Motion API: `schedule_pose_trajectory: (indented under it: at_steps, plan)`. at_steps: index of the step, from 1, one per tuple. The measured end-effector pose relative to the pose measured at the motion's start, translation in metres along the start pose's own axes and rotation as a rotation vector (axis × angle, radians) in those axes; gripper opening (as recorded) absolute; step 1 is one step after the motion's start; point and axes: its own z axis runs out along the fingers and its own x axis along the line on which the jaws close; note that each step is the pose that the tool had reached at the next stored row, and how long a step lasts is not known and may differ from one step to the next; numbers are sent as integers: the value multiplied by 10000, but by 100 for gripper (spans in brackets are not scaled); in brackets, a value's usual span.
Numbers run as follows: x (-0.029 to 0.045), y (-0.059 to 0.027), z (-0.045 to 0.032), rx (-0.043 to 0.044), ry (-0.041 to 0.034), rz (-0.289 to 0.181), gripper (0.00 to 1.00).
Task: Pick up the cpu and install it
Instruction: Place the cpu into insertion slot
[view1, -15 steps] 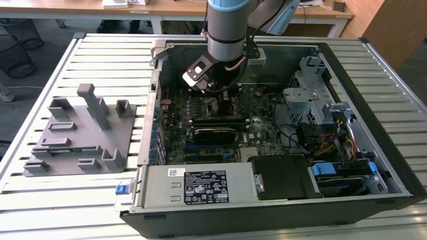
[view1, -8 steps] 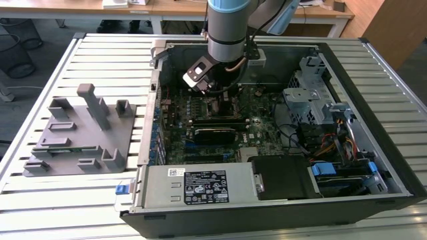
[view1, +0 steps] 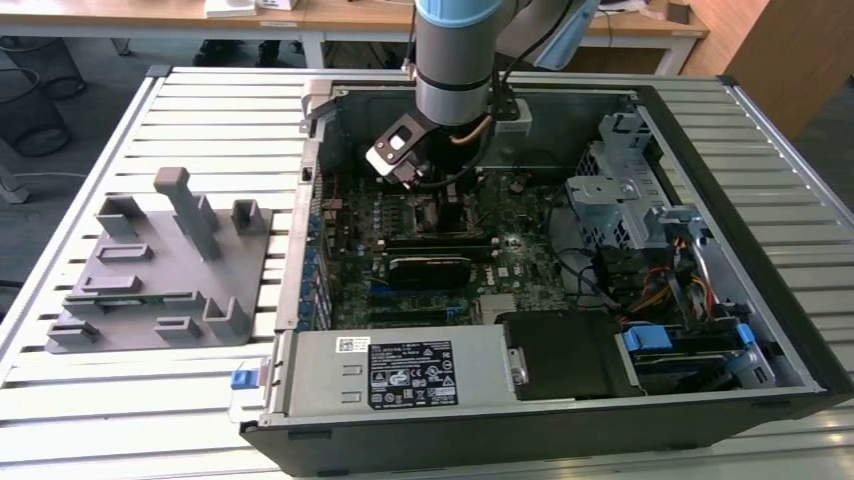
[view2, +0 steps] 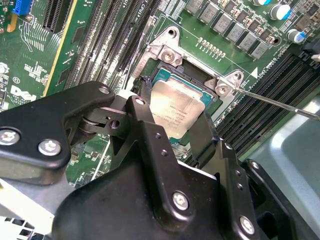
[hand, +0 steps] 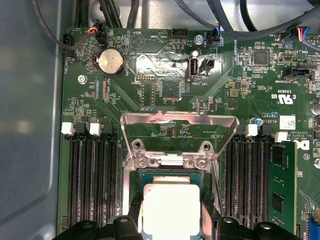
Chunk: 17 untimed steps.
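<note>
The cpu (view2: 175, 107), a flat square chip with a silvery top, lies level in the motherboard socket (view2: 167, 50); it appears again in the first wrist view (hand: 170, 210). My gripper (view2: 172, 111) straddles it, one black finger (view2: 144, 95) against one edge and the other finger (view2: 200, 132) against the opposite edge, so it looks shut on the chip. In the first wrist view the gripper (hand: 171, 220) sits low over the socket. In the exterior view the gripper (view1: 424, 188) reaches down into the open computer case (view1: 747, 250), over the board's middle.
The socket's metal load plate (hand: 180, 120) is flipped open and its thin lever (view2: 280, 102) sticks out sideways. Memory slots (hand: 92, 180) flank the socket, one holding a module (hand: 282, 185). A grey fixture block (view1: 154, 265) stands on the slatted table at the exterior view's left. Cables and a drive cage (view1: 627, 190) crowd the right.
</note>
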Motion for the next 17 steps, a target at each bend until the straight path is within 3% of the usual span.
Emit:
schedule_pose_trajectory:
  at_steps: [7,8,13,17]
  plan:
    - [2,1,3,-5,7,1,55]
    - [1,0,2,-4,4,1,61]
    - [0,0,0,-1,-1,0,61]
    - [0,1,-39,-1,0,1,61]
